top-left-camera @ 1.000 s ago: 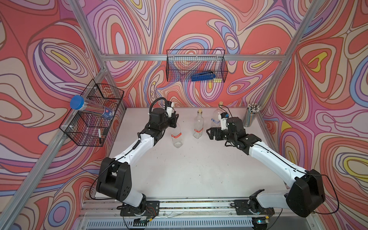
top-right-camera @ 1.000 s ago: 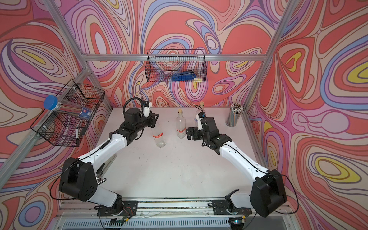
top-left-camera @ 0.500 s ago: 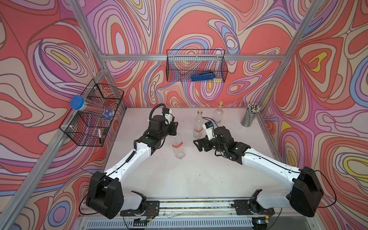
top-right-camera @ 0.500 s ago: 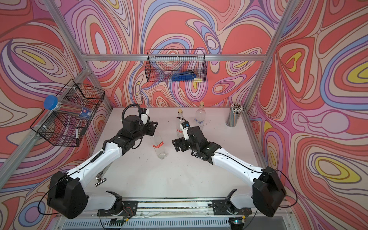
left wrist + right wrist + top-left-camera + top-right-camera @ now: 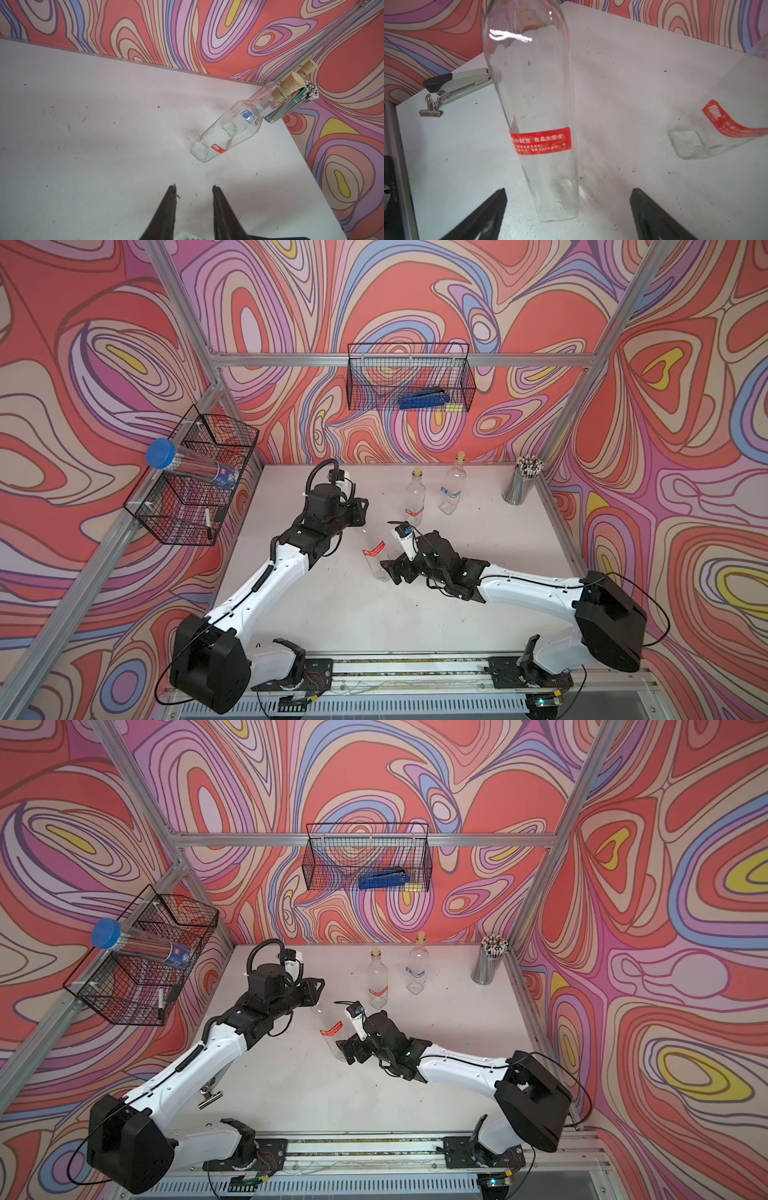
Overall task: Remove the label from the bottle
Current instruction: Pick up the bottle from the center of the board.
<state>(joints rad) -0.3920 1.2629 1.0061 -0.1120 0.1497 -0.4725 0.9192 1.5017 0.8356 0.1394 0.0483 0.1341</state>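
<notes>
White table (image 5: 332, 614) shown from above. Left gripper (image 5: 194, 188), at 11 o'clock of clear bottle (image 5: 376, 562), is clamped narrow on its neck; bottle is held tilted near table ctr. Right gripper (image 5: 568, 193), at bottle's 4 o'clock, is spread wide w/ base between fingers, untouched. Red label (image 5: 540, 141) is stuck round lower body.

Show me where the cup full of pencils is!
In both top views the pencil cup stands at the table's back right corner, just right of the bottle with the blue label.

Clear bottle (image 5: 529, 83), red label (image 5: 540, 141)
</notes>
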